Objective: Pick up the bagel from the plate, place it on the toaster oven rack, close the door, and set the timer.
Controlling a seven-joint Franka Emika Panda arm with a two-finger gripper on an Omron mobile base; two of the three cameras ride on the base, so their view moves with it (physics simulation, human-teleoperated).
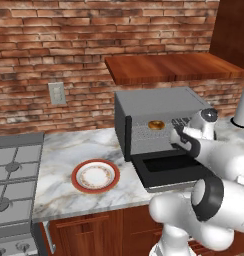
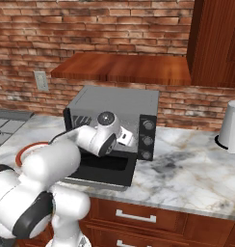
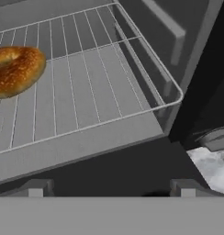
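The bagel lies on the toaster oven rack, inside the toaster oven. In the hand view the bagel rests at the rack's left side. The door hangs open, lying flat in front of the oven. My gripper hovers at the oven mouth, right of the bagel and above the door. Its jaws are open, and the fingertips hold nothing. The red-rimmed plate sits bare on the counter left of the oven. The knobs run down the oven's right side.
A stove borders the counter on the left. A wooden shelf hangs just above the oven. A white cylindrical item stands on the marble counter to the far right, below a tall wooden cabinet.
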